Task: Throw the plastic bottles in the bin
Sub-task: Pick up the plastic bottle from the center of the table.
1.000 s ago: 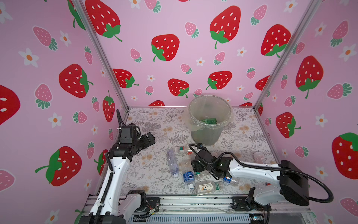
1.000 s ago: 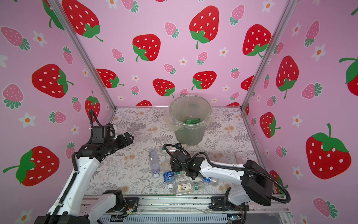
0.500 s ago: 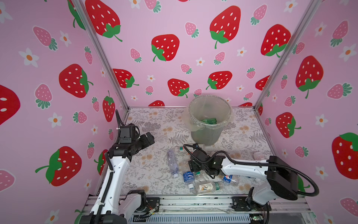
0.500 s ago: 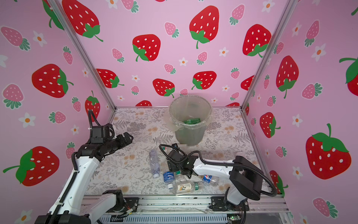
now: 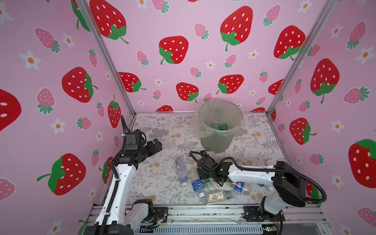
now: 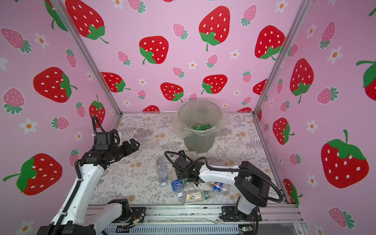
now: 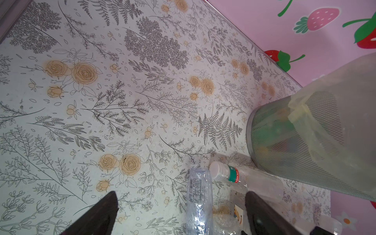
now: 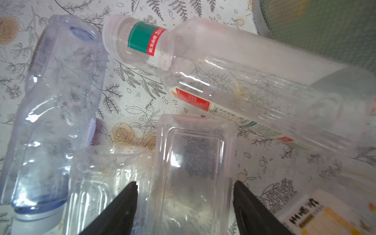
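The grey bin (image 5: 215, 142) stands at the back with a green bottle (image 5: 219, 127) inside. Several plastic bottles lie in front of it: a crumpled bluish one (image 5: 181, 171), a blue-labelled one (image 5: 198, 185), a white-labelled one (image 5: 218, 196) and a long one with a green and red neck band (image 8: 234, 77). My right gripper (image 8: 185, 189) is low over this cluster. Its jaws stand on either side of a clear square-based bottle (image 8: 195, 154), with a narrow gap left on one side. My left gripper (image 5: 157, 145) hangs open above the table at the left, holding nothing.
A Pepsi-labelled bottle (image 5: 240, 186) lies under the right arm, and a pale one (image 5: 270, 162) lies by the right wall. Pink strawberry walls close in three sides. A metal rail (image 5: 203, 213) runs along the front. Bare floral table (image 5: 162, 126) lies left of the bin.
My right gripper has slid left over the bottle cluster and its jaws have narrowed around the clear bottle. The left arm has not moved.
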Controlling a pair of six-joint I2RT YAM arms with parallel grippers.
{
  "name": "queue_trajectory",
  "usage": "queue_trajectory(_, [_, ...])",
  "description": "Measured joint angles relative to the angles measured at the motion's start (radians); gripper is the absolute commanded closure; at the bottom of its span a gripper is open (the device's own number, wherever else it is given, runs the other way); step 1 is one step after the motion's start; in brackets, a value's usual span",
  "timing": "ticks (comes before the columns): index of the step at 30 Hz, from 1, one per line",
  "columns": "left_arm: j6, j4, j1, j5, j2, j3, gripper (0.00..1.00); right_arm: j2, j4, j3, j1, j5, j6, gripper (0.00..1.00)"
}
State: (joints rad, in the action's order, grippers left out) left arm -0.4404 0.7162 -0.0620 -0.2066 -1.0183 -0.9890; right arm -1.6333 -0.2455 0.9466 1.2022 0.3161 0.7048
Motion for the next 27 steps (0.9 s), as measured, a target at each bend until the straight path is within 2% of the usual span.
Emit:
queue_trajectory(9, [0.000, 0.000, 0.000, -0.005, 0.000, 0.000, 0.01, -0.030, -0.008, 0.017, -0.001, 0.000, -0.003, 0.25])
queue_trajectory(18, [0.000, 0.000, -0.004, -0.005, 0.000, 0.000, 0.01, -0.037, -0.006, 0.017, -0.005, -0.002, -0.026, 0.34])
queue_trajectory(27, [0.000, 0.000, -0.004, -0.008, 0.000, 0.000, 0.01, -0.024, -0.005, 0.017, -0.007, 0.008, -0.042, 0.37])
